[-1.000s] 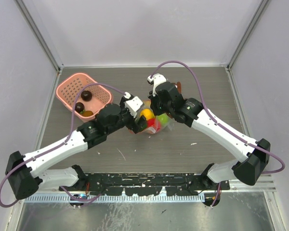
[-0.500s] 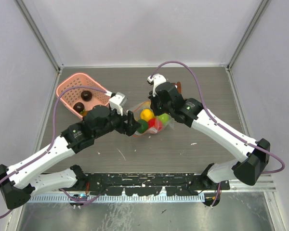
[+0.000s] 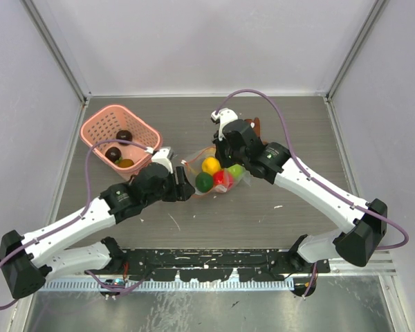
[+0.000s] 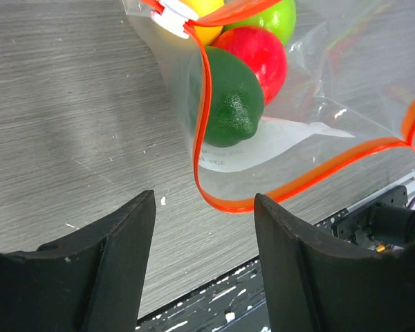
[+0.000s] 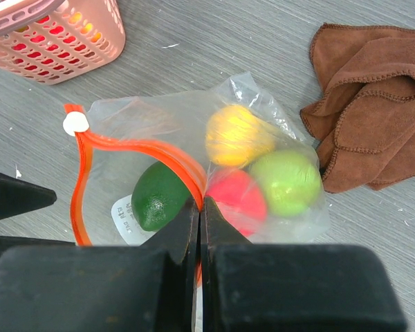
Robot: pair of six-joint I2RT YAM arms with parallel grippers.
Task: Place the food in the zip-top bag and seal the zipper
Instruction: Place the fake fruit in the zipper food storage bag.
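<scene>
The clear zip-top bag (image 3: 225, 185) lies on the table with its mouth open toward the left. Inside it are a yellow fruit (image 5: 236, 135), a dark green one (image 5: 159, 194), a red one (image 5: 236, 197) and a light green one (image 5: 287, 181). The red zipper (image 5: 145, 149) loops around the mouth, with its white tab (image 5: 75, 123) at the far end. My right gripper (image 5: 201, 204) is shut on the zipper strip at the upper lip. My left gripper (image 4: 204, 200) is open and empty just outside the mouth, near the zipper (image 4: 202, 124).
A pink perforated basket (image 3: 100, 124) stands at the back left with two dark fruits (image 3: 124, 135) and an orange one (image 3: 126, 163) in it. A brown cloth (image 5: 360, 124) lies right of the bag.
My left gripper has backed out of the bag mouth toward the left and its jaws have narrowed. The dark green fruit now shows inside the bag. The right gripper has stayed put.
</scene>
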